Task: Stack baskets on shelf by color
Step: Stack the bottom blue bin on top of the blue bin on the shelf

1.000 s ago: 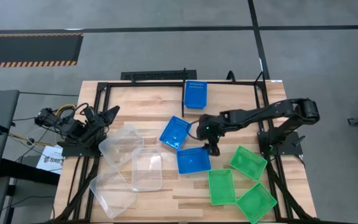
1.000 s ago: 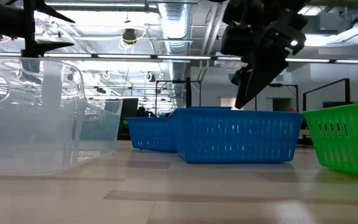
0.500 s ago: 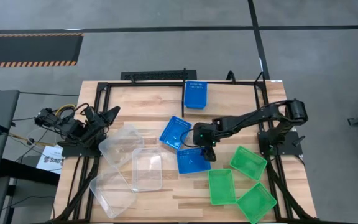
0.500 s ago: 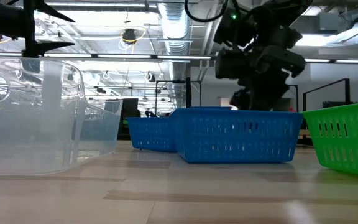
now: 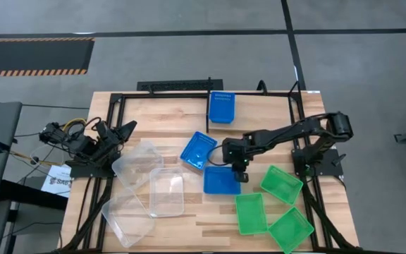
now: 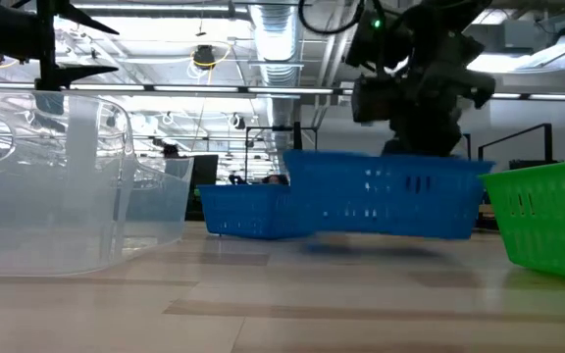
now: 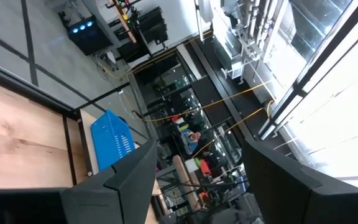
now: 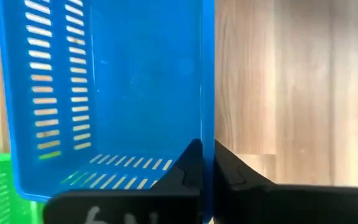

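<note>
My right gripper [image 5: 242,172] is shut on a blue basket [image 5: 221,180], which the low view shows as a blue basket [image 6: 385,194] off the table. A second blue basket [image 5: 199,149] sits on the table just left of it. A third [image 5: 222,106] stands at the far edge, beside a black-railed frame [image 5: 177,85]. Three green baskets [image 5: 282,184] [image 5: 251,212] [image 5: 290,229] lie near the right edge, and three clear ones [image 5: 136,164] [image 5: 167,191] [image 5: 127,219] lie at the left. My left gripper [image 5: 122,130] waits open at the table's left edge. My right gripper pinches the blue basket's far wall [image 8: 207,134] near its right corner, one finger [image 8: 188,168] inside the basket and one [image 8: 235,171] outside. The fingers come from above, pointing down. The basket hangs clear of the table, slightly tilted.
Black rails [image 5: 118,141] run along the table's left, far and right sides. The right arm's base [image 5: 316,159] stands at the right edge. Bare wood [image 5: 161,116] lies between the far rail and the baskets.
My right gripper has come down over the blue basket's far wall and shut on it. It has then raised the basket off the table. The basket has turned a little and now hangs slightly tilted.
</note>
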Controlling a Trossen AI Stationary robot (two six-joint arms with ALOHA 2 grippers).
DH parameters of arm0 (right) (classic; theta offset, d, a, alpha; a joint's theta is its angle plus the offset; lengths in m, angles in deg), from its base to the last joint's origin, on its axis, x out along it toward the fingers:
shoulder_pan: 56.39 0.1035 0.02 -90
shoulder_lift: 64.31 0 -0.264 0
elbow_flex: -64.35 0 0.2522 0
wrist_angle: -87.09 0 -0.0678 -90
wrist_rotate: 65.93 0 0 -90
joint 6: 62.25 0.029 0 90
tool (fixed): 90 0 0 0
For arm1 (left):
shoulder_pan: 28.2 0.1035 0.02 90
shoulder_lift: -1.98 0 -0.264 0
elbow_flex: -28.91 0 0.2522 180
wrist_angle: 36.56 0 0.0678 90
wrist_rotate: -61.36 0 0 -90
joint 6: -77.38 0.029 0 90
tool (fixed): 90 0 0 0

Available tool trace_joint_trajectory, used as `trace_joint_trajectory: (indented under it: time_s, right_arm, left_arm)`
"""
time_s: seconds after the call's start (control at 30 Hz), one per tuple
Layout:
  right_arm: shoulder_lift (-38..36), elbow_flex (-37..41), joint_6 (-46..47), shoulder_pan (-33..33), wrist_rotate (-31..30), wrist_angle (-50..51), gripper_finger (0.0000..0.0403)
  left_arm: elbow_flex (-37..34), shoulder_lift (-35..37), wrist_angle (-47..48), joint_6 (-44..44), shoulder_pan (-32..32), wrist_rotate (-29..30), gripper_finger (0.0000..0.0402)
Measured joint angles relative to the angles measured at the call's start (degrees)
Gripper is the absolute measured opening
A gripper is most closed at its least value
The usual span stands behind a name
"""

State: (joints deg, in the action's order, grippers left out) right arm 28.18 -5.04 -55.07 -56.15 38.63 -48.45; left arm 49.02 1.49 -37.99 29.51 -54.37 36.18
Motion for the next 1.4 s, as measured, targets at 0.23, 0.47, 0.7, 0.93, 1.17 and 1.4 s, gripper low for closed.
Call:
trace_joint_trajectory:
  time_s: [0.23, 0.47, 0.7, 0.93, 1.17, 1.4]
  right_arm:
    - [-12.4, 0.0, 4.4, -4.2, 0.5, 0.1, 0.0019]
    - [-25.9, 0.0, 19.6, -11.0, -14.0, -8.8, 0.0007]
    - [-30.1, 0.0, 34.6, -17.6, -32.6, -13.2, 0.0042]
    - [-24.9, 0.0, 42.0, -22.0, -34.2, -13.2, 0.0035]
    - [-18.7, 0.0, 48.4, -22.5, -34.2, -13.0, 0.0018]
    - [-15.8, 0.0, 52.8, -22.4, -34.2, -11.4, 0.0027]
  left_arm:
    - [0.0, 0.0, 0.5, 0.0, 0.0, 0.0, 0.0224]
    - [0.0, 0.0, 1.0, 0.0, 0.0, 0.0, 0.0224]
    - [0.0, 0.0, 2.3, -0.6, 0.0, 0.2, 0.0224]
    - [0.0, 0.0, 2.6, -1.4, 0.0, 0.2, 0.0224]
    - [0.0, 0.0, 2.6, -1.4, 0.0, 0.3, 0.0224]
    - [0.0, 0.0, 2.8, -1.4, 0.0, 0.3, 0.0224]
